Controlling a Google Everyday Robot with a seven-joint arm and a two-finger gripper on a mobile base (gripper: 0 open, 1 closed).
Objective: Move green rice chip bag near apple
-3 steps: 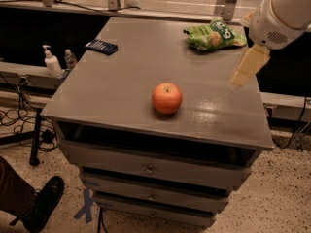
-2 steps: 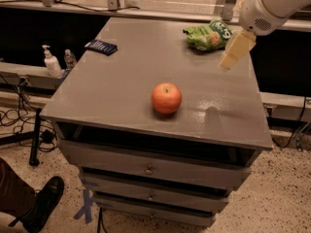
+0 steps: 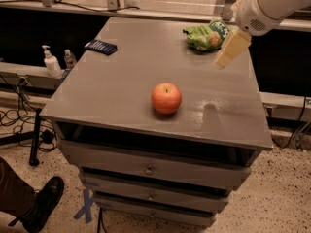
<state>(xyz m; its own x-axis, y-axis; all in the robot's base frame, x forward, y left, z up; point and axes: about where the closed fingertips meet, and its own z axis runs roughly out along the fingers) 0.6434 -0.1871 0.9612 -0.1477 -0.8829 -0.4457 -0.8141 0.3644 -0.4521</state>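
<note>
The green rice chip bag lies at the far right of the grey cabinet top. The red-orange apple sits near the front middle of the top, well apart from the bag. My gripper hangs from the white arm at the upper right, above the surface and just right of and in front of the bag. Its tan fingers point down and to the left.
A flat dark-blue packet lies at the far left of the top. Two small bottles stand on a ledge to the left. Drawers are below the top. A person's shoe is on the floor at the lower left.
The arm and gripper have moved level, from over the right side of the top toward the chip bag. The apple and bag have not moved.
</note>
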